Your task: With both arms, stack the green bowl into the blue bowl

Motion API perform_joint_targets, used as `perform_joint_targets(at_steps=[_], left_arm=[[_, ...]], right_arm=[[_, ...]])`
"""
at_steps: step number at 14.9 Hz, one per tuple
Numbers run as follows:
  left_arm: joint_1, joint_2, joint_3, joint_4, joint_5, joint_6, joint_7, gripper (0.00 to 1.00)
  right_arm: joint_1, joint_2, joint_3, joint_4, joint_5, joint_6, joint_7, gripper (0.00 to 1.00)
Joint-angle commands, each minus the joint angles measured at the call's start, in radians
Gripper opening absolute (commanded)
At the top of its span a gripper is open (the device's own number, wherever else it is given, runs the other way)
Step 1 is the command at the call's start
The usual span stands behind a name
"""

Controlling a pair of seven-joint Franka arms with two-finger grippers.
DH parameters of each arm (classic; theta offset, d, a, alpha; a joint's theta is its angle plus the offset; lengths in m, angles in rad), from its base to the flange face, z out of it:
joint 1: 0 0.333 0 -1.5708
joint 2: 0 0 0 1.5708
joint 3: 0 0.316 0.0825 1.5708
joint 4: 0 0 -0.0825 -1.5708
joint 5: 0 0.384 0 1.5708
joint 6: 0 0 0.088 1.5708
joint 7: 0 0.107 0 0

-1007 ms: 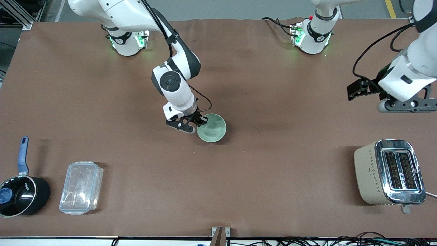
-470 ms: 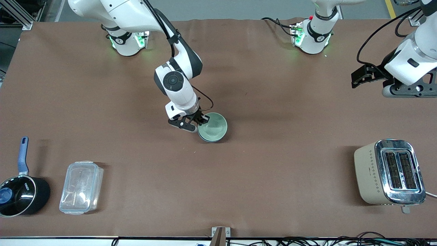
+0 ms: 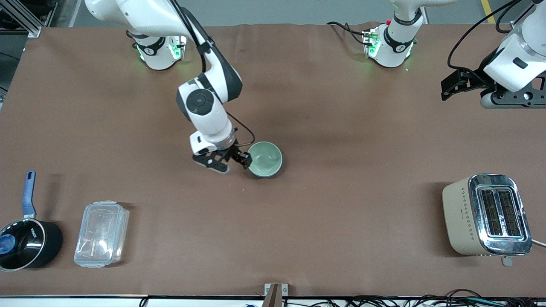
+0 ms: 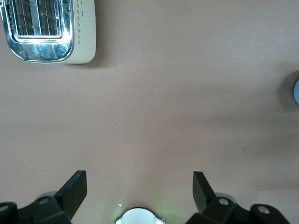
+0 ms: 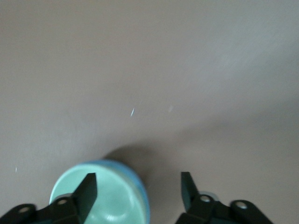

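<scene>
The pale green bowl (image 3: 265,158) sits nested inside the blue bowl at the middle of the table. In the right wrist view the green bowl (image 5: 110,198) fills the blue bowl (image 5: 145,198), whose blue outside shows as a band around it. My right gripper (image 3: 230,161) is open, low beside the bowls toward the right arm's end. In its own view (image 5: 138,186) one finger is over the green bowl's rim and holds nothing. My left gripper (image 3: 457,82) is open and empty, high over the left arm's end of the table (image 4: 140,186).
A cream and chrome toaster (image 3: 486,215) stands near the front camera at the left arm's end and also shows in the left wrist view (image 4: 46,30). A black saucepan with a blue handle (image 3: 25,243) and a clear plastic box (image 3: 101,233) stand at the right arm's end.
My right gripper has let go of the green bowl's rim and moved off toward the right arm's end. The bowls stayed put. My left gripper has drawn back toward its base.
</scene>
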Motion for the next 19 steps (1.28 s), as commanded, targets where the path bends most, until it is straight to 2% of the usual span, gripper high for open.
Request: perform_joint_targets(at_steps=[1, 3, 5, 12, 13, 15, 16, 17, 19], left_arm=[[-0.001, -0.016, 0.008, -0.009, 0.028, 0.013, 0.014, 1.00], [0.001, -0.012, 0.008, 0.005, 0.025, 0.013, 0.021, 1.00], [0.005, -0.009, 0.008, 0.006, 0.023, 0.024, 0.029, 1.00], [0.013, 0.001, 0.005, 0.006, 0.002, 0.041, 0.029, 1.00], [0.013, -0.001, 0.003, 0.006, 0.002, 0.039, 0.031, 1.00], [0.013, -0.001, 0.000, 0.006, 0.002, 0.039, 0.031, 1.00], [0.013, -0.001, -0.001, 0.006, 0.002, 0.038, 0.031, 1.00], [0.013, -0.001, -0.003, 0.005, 0.003, 0.036, 0.031, 1.00], [0.010, -0.001, -0.003, 0.006, 0.007, 0.035, 0.031, 1.00]], right_arm=[[-0.004, -0.049, -0.065, 0.106, -0.091, -0.203, 0.010, 1.00], [-0.007, -0.084, -0.105, 0.171, -0.157, -0.360, -0.027, 1.00], [-0.048, -0.146, -0.130, 0.192, -0.173, -0.448, -0.051, 1.00], [-0.326, -0.419, -0.099, 0.193, -0.159, -0.715, -0.393, 1.00], [-0.405, -0.451, -0.051, 0.193, -0.158, -0.748, -0.457, 1.00], [-0.642, -0.494, 0.116, 0.196, -0.126, -0.785, -0.597, 1.00], [-0.717, -0.508, 0.154, 0.202, -0.097, -0.807, -0.676, 1.00], [-0.714, -0.512, 0.134, 0.218, -0.093, -0.846, -0.735, 1.00], [-0.608, -0.508, -0.009, 0.296, -0.093, -0.917, -0.792, 1.00]])
